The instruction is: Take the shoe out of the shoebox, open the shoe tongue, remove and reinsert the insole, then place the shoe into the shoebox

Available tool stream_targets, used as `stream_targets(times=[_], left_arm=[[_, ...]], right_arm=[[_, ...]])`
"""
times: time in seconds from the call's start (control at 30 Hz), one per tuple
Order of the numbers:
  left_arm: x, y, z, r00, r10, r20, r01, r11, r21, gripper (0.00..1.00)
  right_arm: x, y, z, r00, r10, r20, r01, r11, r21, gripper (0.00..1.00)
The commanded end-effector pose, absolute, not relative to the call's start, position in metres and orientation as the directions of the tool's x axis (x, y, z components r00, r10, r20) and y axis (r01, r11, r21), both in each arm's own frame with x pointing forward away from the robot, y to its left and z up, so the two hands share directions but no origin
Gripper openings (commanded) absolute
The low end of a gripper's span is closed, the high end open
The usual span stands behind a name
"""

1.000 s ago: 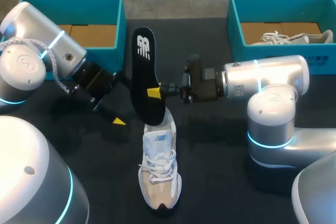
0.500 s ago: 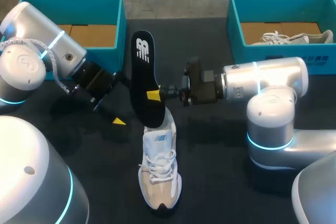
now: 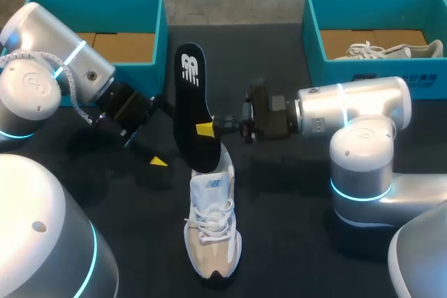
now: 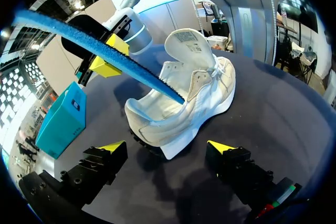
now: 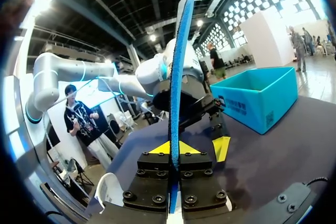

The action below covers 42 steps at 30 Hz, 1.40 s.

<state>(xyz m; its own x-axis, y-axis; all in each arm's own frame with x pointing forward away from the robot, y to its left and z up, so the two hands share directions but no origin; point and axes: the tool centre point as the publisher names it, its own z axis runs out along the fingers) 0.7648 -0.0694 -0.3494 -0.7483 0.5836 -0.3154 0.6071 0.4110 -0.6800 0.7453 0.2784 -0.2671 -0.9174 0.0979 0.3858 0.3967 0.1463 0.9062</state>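
Bench trial: the right gripper (image 3: 204,128) pinches the black insole (image 3: 190,95) about midway along its length between its yellow-tipped fingers, holding it tilted up over the dark surface (image 3: 293,242). The insole's lower end dips into the heel opening of the white shoe (image 3: 213,228). The shoe stands on its sole at the middle of the surface, toe toward the near edge and tongue lifted. The left gripper (image 4: 168,148) sits low, just left of the shoe's heel. Its fingers are spread wide and touch nothing, and the shoe lies just ahead of them. A teal shoebox (image 3: 159,33) stands at the far left. A second teal shoebox (image 3: 314,40), at the far right, holds another pale shoe (image 3: 391,50).
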Motion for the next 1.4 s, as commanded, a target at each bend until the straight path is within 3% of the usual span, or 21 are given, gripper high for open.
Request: stream_targets(times=[0.03,1.4], left_arm=[[0.765,-0.069,-0.350,-0.747,0.585,-0.316,0.608,0.411,-0.679,1.00],[0.765,-0.069,-0.350,-0.747,0.585,-0.316,0.608,0.411,-0.679,1.00]], right_arm=[[0.746,0.279,-0.267,-0.918,0.096,0.386,0.397,0.150,0.906,0.00],[0.750,0.261,-0.270,-0.909,0.123,0.398,0.413,0.151,0.898,0.00]])
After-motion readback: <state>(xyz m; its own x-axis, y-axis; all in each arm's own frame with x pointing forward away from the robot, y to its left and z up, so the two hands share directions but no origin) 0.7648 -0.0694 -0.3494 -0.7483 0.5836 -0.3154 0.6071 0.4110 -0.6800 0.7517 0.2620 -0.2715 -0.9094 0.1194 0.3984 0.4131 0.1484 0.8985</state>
